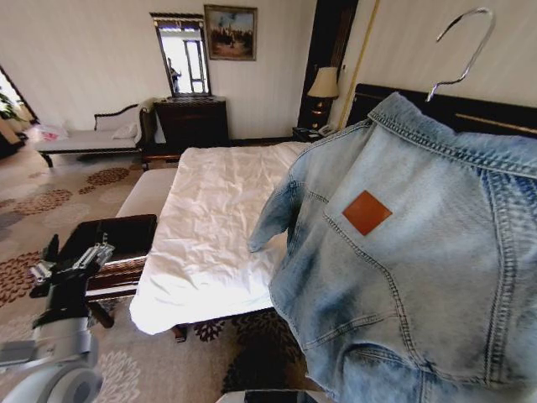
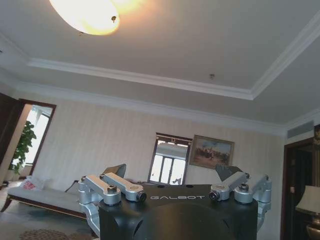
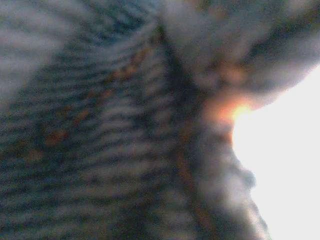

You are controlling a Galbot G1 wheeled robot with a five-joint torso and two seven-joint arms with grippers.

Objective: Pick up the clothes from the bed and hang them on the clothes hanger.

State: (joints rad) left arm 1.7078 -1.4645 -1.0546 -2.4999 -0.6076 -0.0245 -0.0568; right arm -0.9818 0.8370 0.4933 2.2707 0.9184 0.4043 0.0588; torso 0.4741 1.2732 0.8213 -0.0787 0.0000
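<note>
The clothes, a light-blue denim jacket (image 1: 403, 252), hang lifted close in front of me on the right, back side toward me with the brown patch (image 1: 367, 211) showing. The clothes hanger's thin hook (image 1: 478, 49) sticks up above the collar; the rest of it is hidden inside the jacket. The right wrist view shows blurred denim (image 3: 100, 125) pressed close. The bed (image 1: 210, 210) with its rumpled white sheet lies behind and to the left of the jacket. My left gripper (image 1: 74, 257) (image 2: 172, 172) is low at the left, pointing upward, open and holding nothing.
A black bench (image 1: 113, 237) stands at the bed's foot near my left gripper. A white chaise (image 1: 84, 138), a dark dresser (image 1: 193, 122) and a bedside lamp (image 1: 323, 84) line the far wall. The black headboard (image 1: 436, 105) is behind the jacket. Patterned carpet lies to the left.
</note>
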